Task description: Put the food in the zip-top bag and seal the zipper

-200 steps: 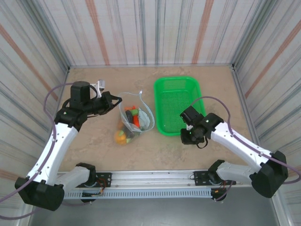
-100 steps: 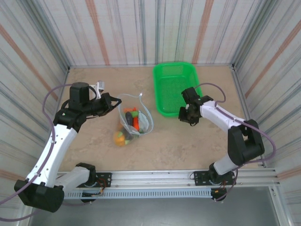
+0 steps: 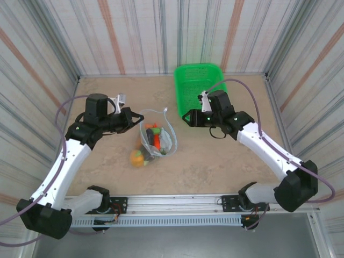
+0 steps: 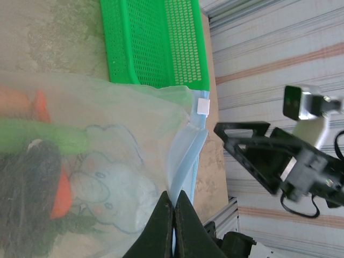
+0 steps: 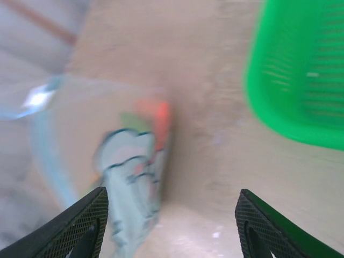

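Left arm [image 3: 67,158], right arm [image 3: 266,150]: white links, black joint housings, black bases. A grey-purple cable [image 3: 69,101] runs along each. Bases sit on a slotted aluminium rail [image 3: 172,207]. Left gripper [image 4: 173,198]: smooth black fingers. Right gripper [image 5: 172,193]: black fingers, cross-hatched pads [image 5: 75,228]. White camera block [image 4: 309,107] on right wrist.

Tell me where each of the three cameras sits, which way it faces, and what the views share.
Top external: above and behind the bases, looking down on the table; both arms, left tool and right tool show.
Left wrist: on the left arm, facing across the zip-top bag toward the green basket; its fingers pinch the zipper, the right arm beyond.
Right wrist: on the right arm, facing the blurred bag; its open fingers frame it.
Shared: all three see bag and basket.
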You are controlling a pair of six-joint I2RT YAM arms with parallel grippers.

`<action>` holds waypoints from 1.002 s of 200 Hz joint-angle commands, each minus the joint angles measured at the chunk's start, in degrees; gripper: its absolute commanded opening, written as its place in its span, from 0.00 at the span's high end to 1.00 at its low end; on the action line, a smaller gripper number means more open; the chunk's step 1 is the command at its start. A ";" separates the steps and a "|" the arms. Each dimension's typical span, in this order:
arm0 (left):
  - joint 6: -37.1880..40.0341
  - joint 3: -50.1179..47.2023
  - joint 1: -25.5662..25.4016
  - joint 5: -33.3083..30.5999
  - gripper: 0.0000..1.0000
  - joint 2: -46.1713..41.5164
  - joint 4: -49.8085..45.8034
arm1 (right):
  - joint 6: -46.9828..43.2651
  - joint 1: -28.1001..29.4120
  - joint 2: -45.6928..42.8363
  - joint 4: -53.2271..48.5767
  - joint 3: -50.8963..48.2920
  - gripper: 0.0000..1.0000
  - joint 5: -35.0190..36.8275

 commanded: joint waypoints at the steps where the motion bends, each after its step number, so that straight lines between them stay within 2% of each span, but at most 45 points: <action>1: 1.06 0.99 -0.39 1.08 1.00 0.15 1.06 | -1.71 3.58 -0.54 5.68 -1.82 0.38 -3.90; 32: 1.30 1.24 -0.48 0.94 1.00 0.10 0.59 | -2.97 8.09 0.19 13.23 -4.23 0.43 -1.30; 89: 1.89 1.39 -1.04 1.16 1.00 0.01 0.23 | -4.99 9.63 7.98 9.65 3.28 0.57 0.37; 105: 2.03 1.60 -1.22 1.19 1.00 -0.07 0.07 | -6.10 9.67 9.82 7.74 5.47 0.65 2.27; 128: 1.94 1.66 -1.92 1.33 1.00 -0.11 0.33 | -7.60 9.73 12.18 5.61 8.20 0.82 2.22; 147: 1.85 1.63 -3.03 2.27 0.95 -0.20 1.65 | -8.68 9.65 13.42 3.59 10.21 0.96 2.96; 153: 2.00 1.84 -3.40 2.74 0.93 -0.22 2.03 | -8.99 9.54 13.48 3.22 10.71 1.00 3.48; 163: 2.48 2.37 -3.81 3.52 0.86 -0.19 2.35 | -9.44 9.22 13.34 3.09 11.54 1.00 3.33; 183: 4.40 5.20 -3.90 2.96 0.63 -0.83 0.97 | -10.95 8.61 12.74 1.53 14.85 1.00 2.91; 200: 7.17 8.57 -3.90 -0.25 0.45 -2.12 -2.06 | -13.08 7.53 13.11 -0.78 19.17 1.00 0.76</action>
